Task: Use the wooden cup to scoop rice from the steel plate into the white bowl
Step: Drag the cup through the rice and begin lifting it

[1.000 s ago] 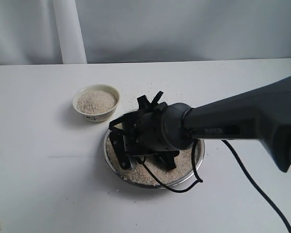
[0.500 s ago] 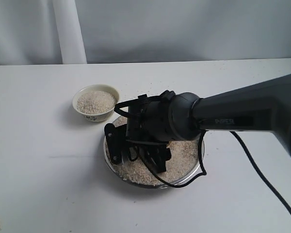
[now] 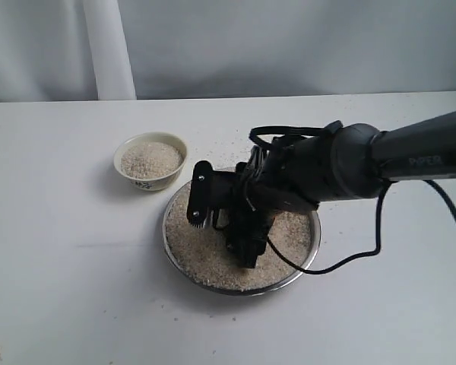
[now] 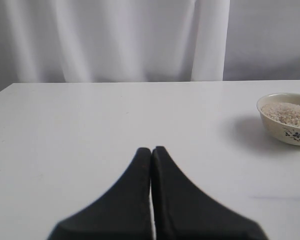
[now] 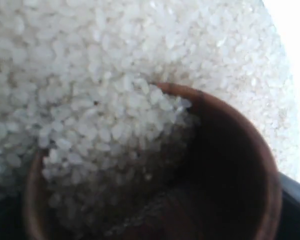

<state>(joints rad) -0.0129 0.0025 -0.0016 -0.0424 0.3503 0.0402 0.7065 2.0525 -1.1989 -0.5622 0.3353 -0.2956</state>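
Note:
The steel plate [image 3: 239, 291] lies at the table's middle, covered with rice [image 3: 194, 255]. My right gripper [image 3: 226, 224] is down over the plate, its black fingers standing astride the grains. In the right wrist view the wooden cup [image 5: 230, 150] is held close under the camera, tipped on its side with its mouth pushed into the rice [image 5: 90, 60]; grains spill into its dark inside. In the exterior view the arm hides the cup. The white bowl [image 3: 148, 182], heaped with rice, stands just behind and left of the plate. My left gripper [image 4: 151, 150] hangs shut and empty over bare table, the white bowl [image 4: 290, 135] far off to its side.
A black cable [image 3: 365, 255] loops from the right arm over the plate's right rim onto the table. Loose grains [image 3: 220, 144] are scattered on the table behind the plate. A white curtain [image 3: 110, 46] hangs behind the table's far edge.
My right wrist has turned and the gripper has stayed about in place over the plate's middle. The forearm has swung back and right. The bowl has not moved.

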